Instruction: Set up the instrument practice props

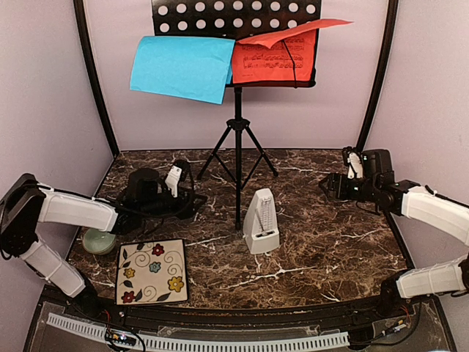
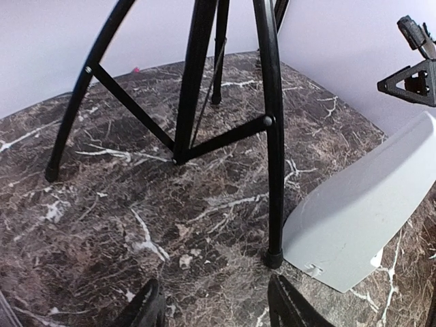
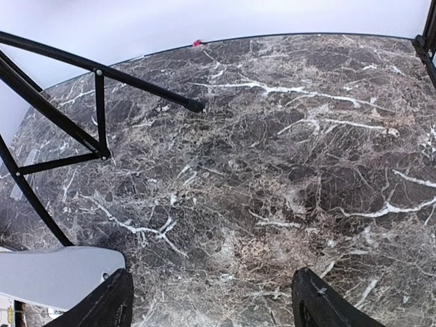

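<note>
The music stand [image 1: 237, 139] stands on the desk [image 1: 337, 242], the blue sheet [image 1: 183, 67] overhanging its left edge and a red sheet [image 1: 308, 29] lying loose on top: either may slide off. The metronome [image 1: 261, 220] sits just before its legs. The left gripper [image 2: 214, 289] and right gripper [image 3: 212, 279], both apart and empty, flank those legs; a bump could topple it.

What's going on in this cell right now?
Neither arm is handling anything. The left gripper and right gripper are open and empty, low over the marble table on either side of the music stand. The blue sheet and red sheet sit on its desk; the white metronome stands upright by its legs.
</note>
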You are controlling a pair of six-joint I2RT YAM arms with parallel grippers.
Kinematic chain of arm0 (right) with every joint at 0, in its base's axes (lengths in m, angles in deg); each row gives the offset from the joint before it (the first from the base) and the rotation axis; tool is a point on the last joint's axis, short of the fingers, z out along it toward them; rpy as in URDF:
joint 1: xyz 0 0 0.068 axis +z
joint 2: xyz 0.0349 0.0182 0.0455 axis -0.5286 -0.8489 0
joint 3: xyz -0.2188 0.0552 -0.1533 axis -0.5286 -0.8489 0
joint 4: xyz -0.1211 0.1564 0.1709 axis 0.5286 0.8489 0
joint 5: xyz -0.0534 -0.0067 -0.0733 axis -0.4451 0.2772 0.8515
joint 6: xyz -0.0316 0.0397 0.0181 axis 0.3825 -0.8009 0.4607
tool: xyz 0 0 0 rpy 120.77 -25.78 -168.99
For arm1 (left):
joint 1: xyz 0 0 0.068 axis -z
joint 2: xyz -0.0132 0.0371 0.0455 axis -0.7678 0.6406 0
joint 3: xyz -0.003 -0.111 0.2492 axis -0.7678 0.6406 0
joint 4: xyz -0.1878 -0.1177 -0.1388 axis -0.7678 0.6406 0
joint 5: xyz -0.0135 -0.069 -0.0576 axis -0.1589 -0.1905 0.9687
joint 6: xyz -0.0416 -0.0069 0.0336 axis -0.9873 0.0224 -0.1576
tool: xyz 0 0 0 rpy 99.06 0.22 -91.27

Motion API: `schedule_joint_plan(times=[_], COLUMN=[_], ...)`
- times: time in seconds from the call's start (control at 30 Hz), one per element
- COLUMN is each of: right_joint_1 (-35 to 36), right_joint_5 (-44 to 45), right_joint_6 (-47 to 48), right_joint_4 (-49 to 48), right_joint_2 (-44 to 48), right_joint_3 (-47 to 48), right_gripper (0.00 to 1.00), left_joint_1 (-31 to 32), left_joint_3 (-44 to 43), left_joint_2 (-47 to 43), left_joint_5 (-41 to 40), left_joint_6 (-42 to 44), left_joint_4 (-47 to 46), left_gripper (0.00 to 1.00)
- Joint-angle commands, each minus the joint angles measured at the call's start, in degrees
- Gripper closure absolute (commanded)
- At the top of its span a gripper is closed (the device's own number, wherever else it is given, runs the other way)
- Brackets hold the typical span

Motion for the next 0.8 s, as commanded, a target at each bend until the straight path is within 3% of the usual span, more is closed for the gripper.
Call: schedule_joint_plan(times=[0.0, 0.13, 0.3, 0.47, 0.63, 0.7, 0.77], right_joint_1=[-1.7, -2.7, -3.2, -3.3, -3.3, -3.3, -3.3], right_joint_5=[-2.5, -4.7, -8.5, -13.6, -17.2, -18.3, -18.5], right_joint_6=[1.1, 1.0, 0.7, 0.4, -1.4, -2.0, -2.5], right_joint_4=[-1.2, -2.5, -5.2, -11.1, -16.4, -17.6, -18.4], right_joint_2=[2.0, 3.0, 3.9, 6.8, 9.4, 9.5, 9.7], right_joint_3=[3.8, 5.7, 6.6, 4.0, -0.1, -1.5, -3.2], right_gripper=[0.18, 0.15, 0.14, 0.09, 0.02, 0.0, 0.0], left_joint_1=[-2.2, -5.6, -5.7, -5.7, -5.7, -5.7, -5.7], left_joint_3=[-0.1, -1.7, -4.9, -5.8, -7.0, -6.9, -6.5], left_joint_2=[-6.8, -12.1, -16.4, -19.5, -20.8, -21.1, -21.5], left_joint_5=[-1.1, -2.3, -5.9, -4.6, -6.7, -8.0, -8.7], left_joint_6=[1.5, 2.4, 3.6, 1.0, -1.6, -3.8, -5.5], left_joint_4=[5.4, 9.1, 15.7, 17.4, 21.7, 23.2, 24.1], left_gripper=[0.46, 0.46, 0.45, 0.42, 0.19, 0.03, 0.01])
